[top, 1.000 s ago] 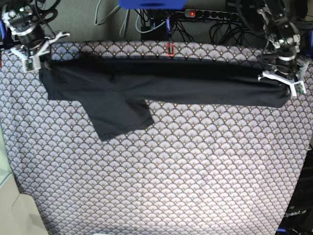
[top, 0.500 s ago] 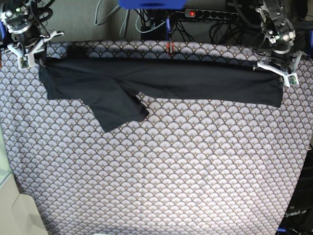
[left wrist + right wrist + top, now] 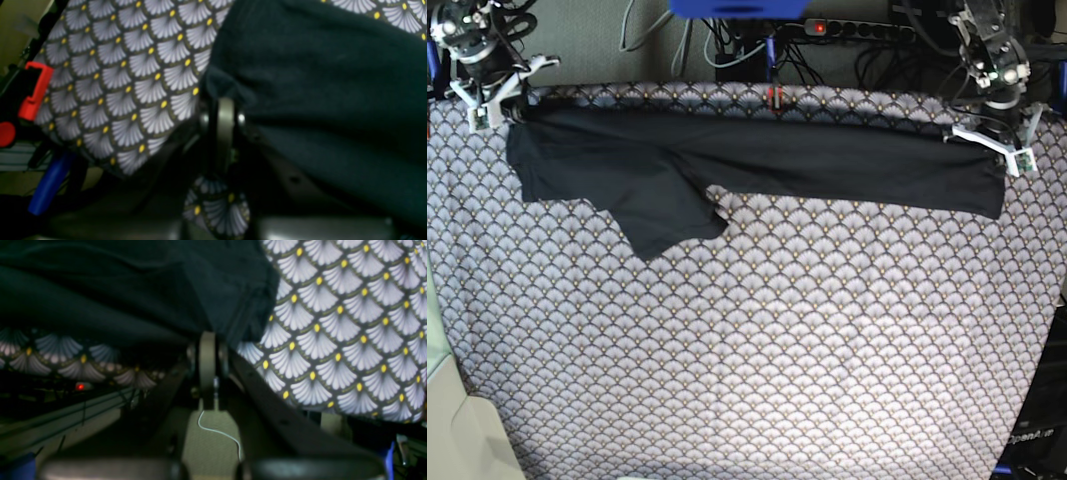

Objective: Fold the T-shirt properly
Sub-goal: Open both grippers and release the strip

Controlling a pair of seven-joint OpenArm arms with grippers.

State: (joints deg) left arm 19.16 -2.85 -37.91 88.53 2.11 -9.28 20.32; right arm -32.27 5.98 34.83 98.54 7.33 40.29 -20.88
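The scallop-patterned cloth (image 3: pixel 827 340) was the largest thing, spread under all the rest; on it, along its far edge, lay the dark T-shirt (image 3: pixel 827 165), stretched in a long band from near the far left corner to near the far right corner – one flap of it hung out toward the middle, on the left part. At the right end of the band, the left gripper (image 3: pixel 1019 160) was closed with the T-shirt's fabric pinched in its tips; at the other end, the right gripper (image 3: pixel 502 110) was also closed – it held the fabric by the far corner.
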